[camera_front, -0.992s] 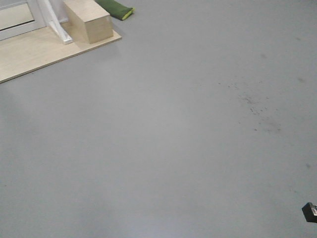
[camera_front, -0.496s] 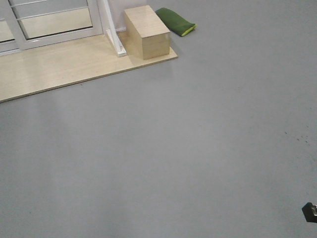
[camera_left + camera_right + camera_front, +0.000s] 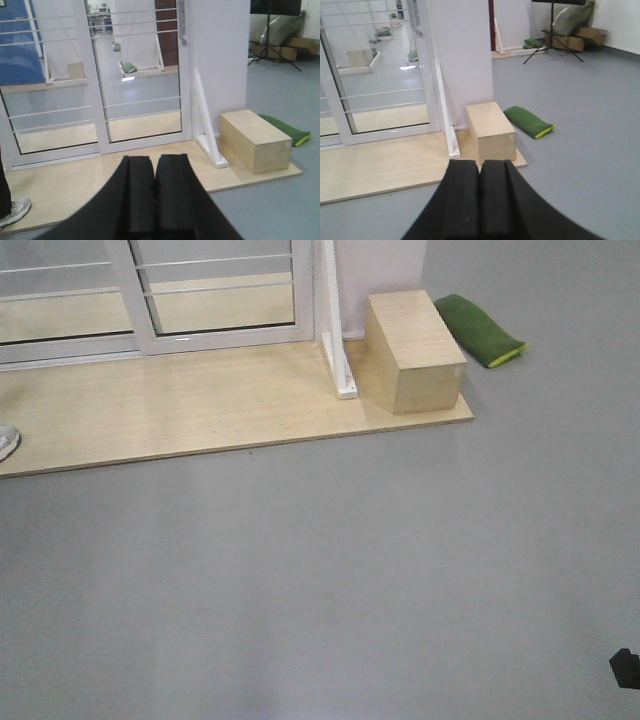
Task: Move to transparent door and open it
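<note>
Left gripper point(image 3: 155, 167) and right gripper point(image 3: 480, 170) are both clenched, empty. Ahead stand two glass panels; the right one, the transparent door point(image 3: 142, 75), carries one grey handle point(image 3: 183, 22). One wooden box point(image 3: 256, 140) sits on the plywood platform point(image 3: 180, 410), and one green bag point(image 3: 529, 121) lies on the grey floor point(image 3: 350, 570).

My front view has swung left. The wooden platform point(image 3: 200, 410), the box point(image 3: 415, 365) on its right corner and the green cushion point(image 3: 480, 330) have slid rightward. More of the transparent door point(image 3: 220, 300) shows, and a shoe point(image 3: 6, 440) has appeared at the platform's left edge.
</note>
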Robot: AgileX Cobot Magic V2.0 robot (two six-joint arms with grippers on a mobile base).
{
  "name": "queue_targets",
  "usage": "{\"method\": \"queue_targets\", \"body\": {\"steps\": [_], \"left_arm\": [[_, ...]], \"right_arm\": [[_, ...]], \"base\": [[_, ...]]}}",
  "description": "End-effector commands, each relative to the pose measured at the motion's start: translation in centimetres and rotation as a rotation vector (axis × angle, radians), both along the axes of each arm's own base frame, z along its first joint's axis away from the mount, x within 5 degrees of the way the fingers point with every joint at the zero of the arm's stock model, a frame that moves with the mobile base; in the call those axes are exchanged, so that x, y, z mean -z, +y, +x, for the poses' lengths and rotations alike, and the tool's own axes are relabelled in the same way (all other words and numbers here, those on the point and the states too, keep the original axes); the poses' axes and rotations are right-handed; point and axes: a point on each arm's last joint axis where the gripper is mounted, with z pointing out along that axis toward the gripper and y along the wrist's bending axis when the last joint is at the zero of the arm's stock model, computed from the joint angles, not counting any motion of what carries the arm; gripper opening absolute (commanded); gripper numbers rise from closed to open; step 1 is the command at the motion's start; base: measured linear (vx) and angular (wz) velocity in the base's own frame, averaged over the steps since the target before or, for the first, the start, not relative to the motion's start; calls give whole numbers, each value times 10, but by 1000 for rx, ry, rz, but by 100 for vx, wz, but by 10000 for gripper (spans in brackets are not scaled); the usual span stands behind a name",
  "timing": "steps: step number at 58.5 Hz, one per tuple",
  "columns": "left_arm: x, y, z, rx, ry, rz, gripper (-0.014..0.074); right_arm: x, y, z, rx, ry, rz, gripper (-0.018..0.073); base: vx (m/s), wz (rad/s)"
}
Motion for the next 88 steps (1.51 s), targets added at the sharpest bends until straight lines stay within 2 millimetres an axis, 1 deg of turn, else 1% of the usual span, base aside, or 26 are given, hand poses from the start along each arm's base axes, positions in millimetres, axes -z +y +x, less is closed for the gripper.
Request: {"method": "queue_targets", "body": {"steps": [1,37,88], "left_arm": [[-3,-1,0,13,-83,-16,-6],[-3,-1,0,13,-83,-16,-6],[-3,-1,0,13,-83,-16,-6]], "right_arm": [[-7,-2,0,23,-91,-10,-6],[-7,-2,0,23,-91,-10,-6],[-7,-2,0,22,-90,-10,-6]], "base": [[64,41],[63,28],[55,3]]}}
